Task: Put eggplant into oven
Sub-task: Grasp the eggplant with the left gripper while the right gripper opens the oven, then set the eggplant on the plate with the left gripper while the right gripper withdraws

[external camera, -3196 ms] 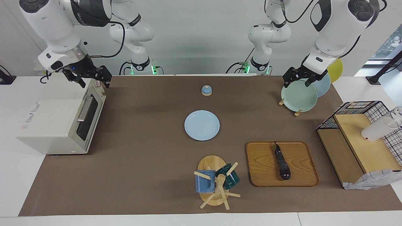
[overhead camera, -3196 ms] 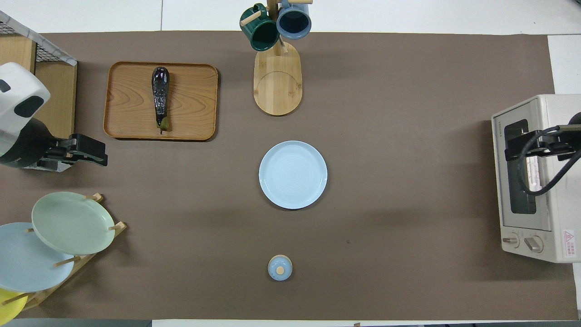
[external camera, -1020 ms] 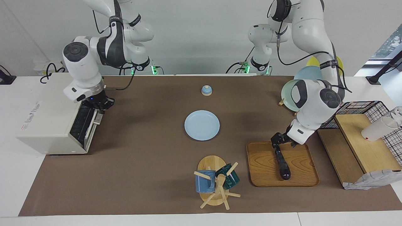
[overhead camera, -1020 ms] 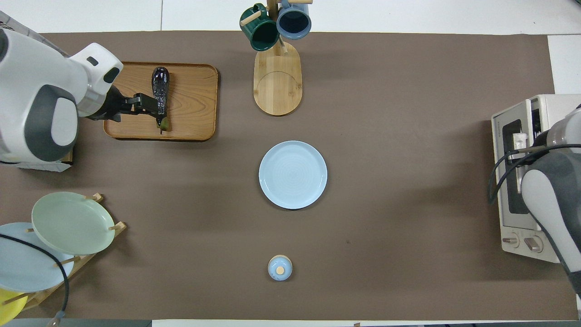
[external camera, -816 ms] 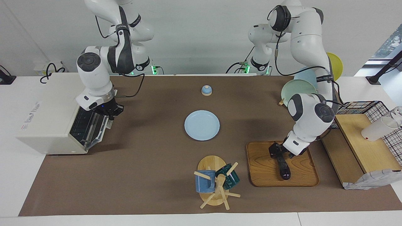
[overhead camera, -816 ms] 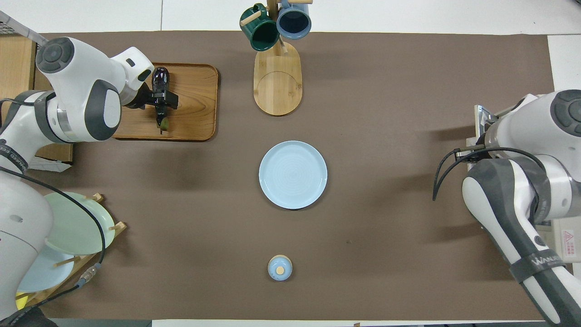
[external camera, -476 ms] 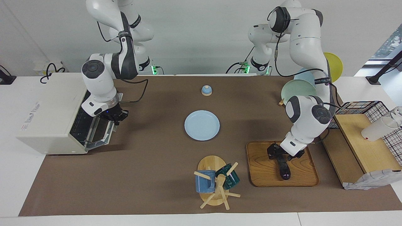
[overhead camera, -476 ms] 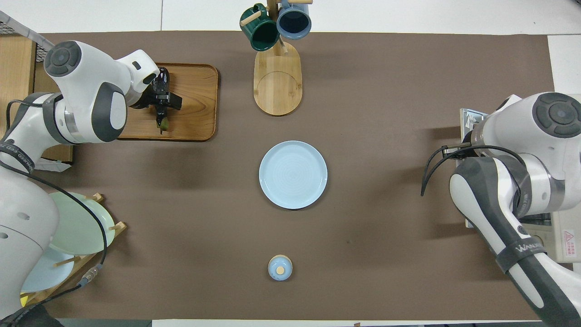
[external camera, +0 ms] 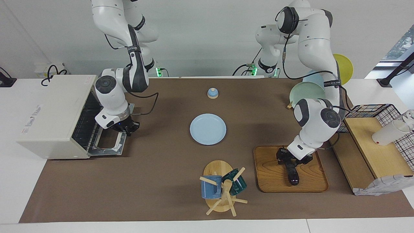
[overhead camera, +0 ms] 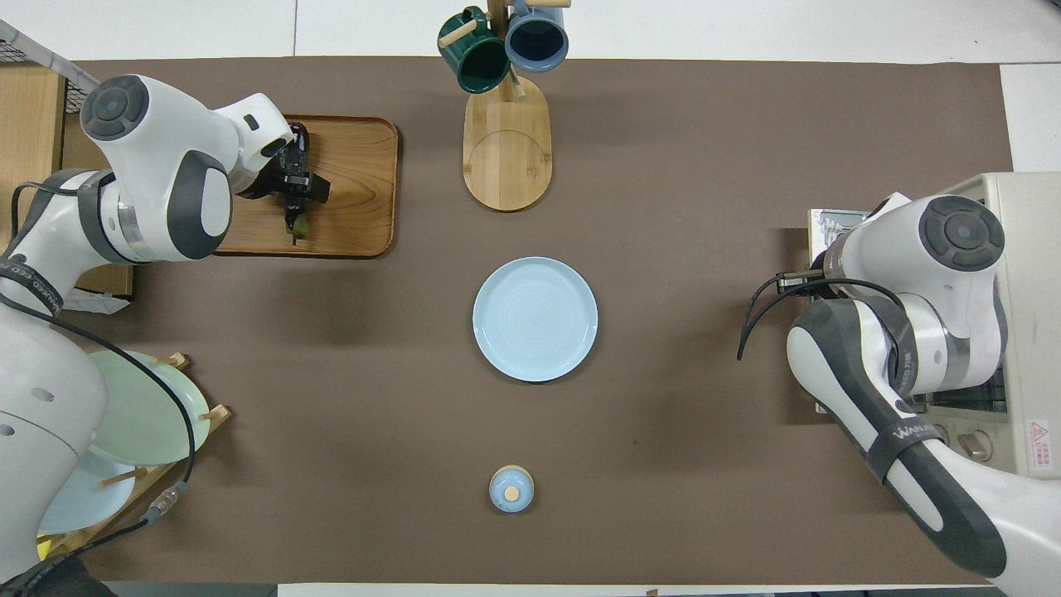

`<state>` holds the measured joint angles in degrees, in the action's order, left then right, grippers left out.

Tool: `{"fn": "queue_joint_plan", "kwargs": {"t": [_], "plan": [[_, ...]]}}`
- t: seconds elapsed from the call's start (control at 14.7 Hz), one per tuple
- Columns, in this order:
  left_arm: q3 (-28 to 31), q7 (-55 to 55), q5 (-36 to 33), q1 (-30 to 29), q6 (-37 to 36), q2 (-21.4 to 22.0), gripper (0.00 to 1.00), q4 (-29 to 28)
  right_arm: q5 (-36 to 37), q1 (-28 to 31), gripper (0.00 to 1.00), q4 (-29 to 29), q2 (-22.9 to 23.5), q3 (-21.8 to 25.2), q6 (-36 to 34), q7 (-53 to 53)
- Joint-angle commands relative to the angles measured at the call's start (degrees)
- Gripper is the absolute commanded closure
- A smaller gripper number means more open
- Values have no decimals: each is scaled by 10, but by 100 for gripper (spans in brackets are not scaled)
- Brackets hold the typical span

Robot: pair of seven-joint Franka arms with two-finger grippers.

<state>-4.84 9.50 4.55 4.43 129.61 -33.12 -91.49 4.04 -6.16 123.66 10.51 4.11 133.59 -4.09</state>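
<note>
Left gripper [external camera: 288, 160] is closing around the eggplant [external camera: 292, 173] on the tray [external camera: 271, 176]; right gripper [external camera: 126, 127] (shut) holds the oven [external camera: 51, 113] door down.

Eggplant [external camera: 292, 173] on tray [external camera: 271, 176], well apart from oven [external camera: 51, 116].

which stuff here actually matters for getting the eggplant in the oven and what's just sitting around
In the job:
- eggplant, lying on the wooden tray
- oven, door dropped open
- left gripper, down on the eggplant
- right gripper, at the oven door

Just lying about:
- blue plate
- mug tree with two mugs
- plate rack
- small lidded pot
- wire shelf
</note>
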Motion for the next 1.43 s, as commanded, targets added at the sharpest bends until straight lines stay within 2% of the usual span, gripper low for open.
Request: {"fn": "queue_joint_plan", "kwargs": {"t": [0.0,0.07,0.14,0.2,0.27,0.41,0.68,0.88,1.02,1.16,1.22,1.36], "plan": [[5,10,-3,2,-7,4,57,3,-4,-8,100,3,1,5,12,-7],[5,10,-2,2,-13,4,69,8,-10,-16,100,2,1,5,12,-28],[5,10,-1,1,-24,4,90,14,-17,-29,100,-1,2,5,12,-41],[4,10,4,-1,-40,4,100,25,-25,-40,100,-9,5,5,10,-44],[4,9,6,0,-50,6,100,31,-27,-52,100,-27,7,5,-4,-44],[4,3,23,2,-73,27,100,30,-28,-54,100,-75,-1,5,-85,-43],[3,-89,54,24,-152,126,100,-11,-29,-45,100,-136,-62,7,-249,-36],[3,-239,75,82,-180,192,100,-54,-32,-28,56,-140,-122,12,-342,-28],[3,-299,77,135,-180,208,100,-69,-32,-14,0,-141,-155,12,-344,-3],[3,-410,77,189,-142,224,100,-106,-23,-8,0,-159,-158,12,-348,2],[3,-440,77,211,-93,229,100,-136,-30,0,0,-166,-154,12,-350,3],[3,-445,77,254,-18,247,100,-205,-31,15,0,-225,-127,12,-393,4]]}}
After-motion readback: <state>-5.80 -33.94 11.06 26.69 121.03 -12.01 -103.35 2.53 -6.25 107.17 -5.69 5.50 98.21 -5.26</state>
